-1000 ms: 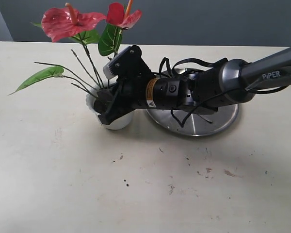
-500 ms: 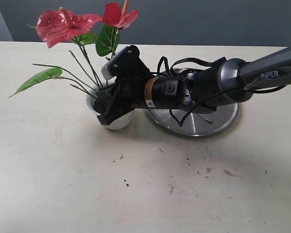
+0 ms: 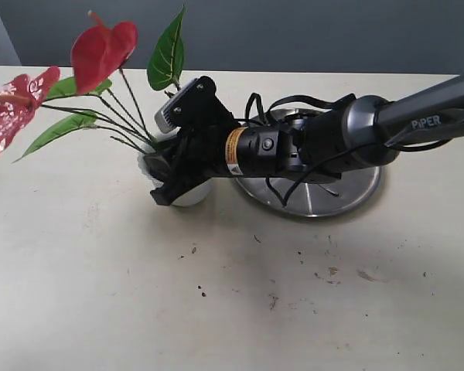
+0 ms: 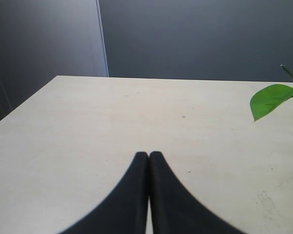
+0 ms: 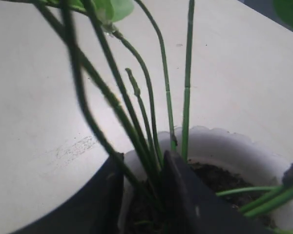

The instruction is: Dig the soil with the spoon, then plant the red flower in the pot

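Note:
The red flower [image 3: 100,50] stands in the white pot [image 3: 189,195], leaning hard to the left, its second bloom [image 3: 11,108] low at the left edge. My right gripper [image 3: 166,182] is at the pot's rim. In the right wrist view its fingers [image 5: 143,157] stand apart, the green stems [image 5: 151,126] between them. One finger is outside the pot wall [image 5: 224,141] and the other is over the dark soil [image 5: 210,175]. My left gripper [image 4: 149,154] is shut and empty above bare table. Part of the spoon shows on the steel plate under my right arm.
A large round steel plate [image 3: 348,193] lies right of the pot, under my right arm. Soil crumbs [image 3: 325,272] dot the table in front of it. One green leaf [image 4: 268,100] shows at the edge of the left wrist view.
The flower has swung from upright to leaning far left, blooms dropping toward the left edge. My right gripper has shifted slightly left at the pot.

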Robot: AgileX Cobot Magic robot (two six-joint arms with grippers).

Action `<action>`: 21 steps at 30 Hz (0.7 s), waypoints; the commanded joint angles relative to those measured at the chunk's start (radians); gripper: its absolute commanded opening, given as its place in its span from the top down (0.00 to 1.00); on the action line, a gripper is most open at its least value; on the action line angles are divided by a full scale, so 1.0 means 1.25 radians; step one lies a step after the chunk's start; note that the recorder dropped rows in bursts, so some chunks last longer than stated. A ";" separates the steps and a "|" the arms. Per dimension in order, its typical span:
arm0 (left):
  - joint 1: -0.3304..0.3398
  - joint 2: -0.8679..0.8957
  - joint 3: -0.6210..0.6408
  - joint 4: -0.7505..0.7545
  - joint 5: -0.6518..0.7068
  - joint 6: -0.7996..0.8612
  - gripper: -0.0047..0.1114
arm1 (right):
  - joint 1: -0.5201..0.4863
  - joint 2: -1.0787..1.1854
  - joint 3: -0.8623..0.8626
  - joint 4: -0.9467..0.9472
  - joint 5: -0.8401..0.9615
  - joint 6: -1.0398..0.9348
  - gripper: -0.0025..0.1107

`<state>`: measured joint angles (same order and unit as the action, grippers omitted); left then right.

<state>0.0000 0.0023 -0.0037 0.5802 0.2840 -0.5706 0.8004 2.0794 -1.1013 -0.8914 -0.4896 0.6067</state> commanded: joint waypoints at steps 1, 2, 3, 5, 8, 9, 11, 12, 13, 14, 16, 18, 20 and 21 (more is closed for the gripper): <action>0.001 -0.002 0.003 0.000 0.001 -0.002 0.96 | -0.003 0.053 0.037 -0.061 0.220 0.017 0.70; 0.001 -0.002 0.003 0.000 0.001 -0.002 0.96 | -0.003 0.053 0.037 -0.061 0.220 0.017 0.70; 0.001 -0.002 0.003 0.000 0.001 -0.002 0.96 | -0.003 0.053 0.037 -0.061 0.220 0.017 0.70; 0.001 -0.002 0.003 0.000 0.001 -0.002 0.96 | -0.003 0.053 0.037 -0.061 0.220 0.017 0.70; 0.001 -0.002 0.003 0.000 0.001 -0.002 0.96 | -0.003 0.046 0.037 -0.061 0.220 0.017 0.70; 0.001 -0.002 0.003 0.000 0.001 -0.002 0.96 | -0.003 0.042 0.037 -0.061 0.220 0.017 0.69; 0.001 -0.002 0.003 0.000 0.001 -0.002 0.96 | -0.003 0.031 0.037 -0.061 0.222 0.017 0.64; 0.001 -0.002 0.003 0.000 0.001 -0.002 0.96 | -0.003 0.026 0.037 -0.061 0.224 0.017 0.61; 0.001 -0.002 0.003 0.000 0.001 -0.002 0.96 | -0.003 0.024 0.037 -0.061 0.230 0.017 0.60; 0.001 -0.002 0.003 0.000 0.001 -0.002 0.96 | -0.003 0.018 0.037 -0.061 0.240 0.017 0.59; 0.001 -0.002 0.003 0.000 0.001 -0.002 0.96 | -0.003 0.011 0.037 -0.061 0.261 0.017 0.60; 0.001 -0.002 0.003 0.000 0.001 -0.002 0.96 | -0.003 0.005 0.037 -0.061 0.273 0.017 0.60; 0.001 -0.002 0.003 0.000 0.001 -0.002 0.96 | -0.003 -0.004 0.037 -0.061 0.275 0.017 0.60; 0.001 -0.002 0.003 0.000 0.001 -0.002 0.96 | -0.003 -0.009 0.037 -0.061 0.275 0.017 0.60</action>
<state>0.0000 0.0023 -0.0037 0.5802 0.2840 -0.5706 0.8022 2.0279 -1.1013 -0.9213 -0.3350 0.6067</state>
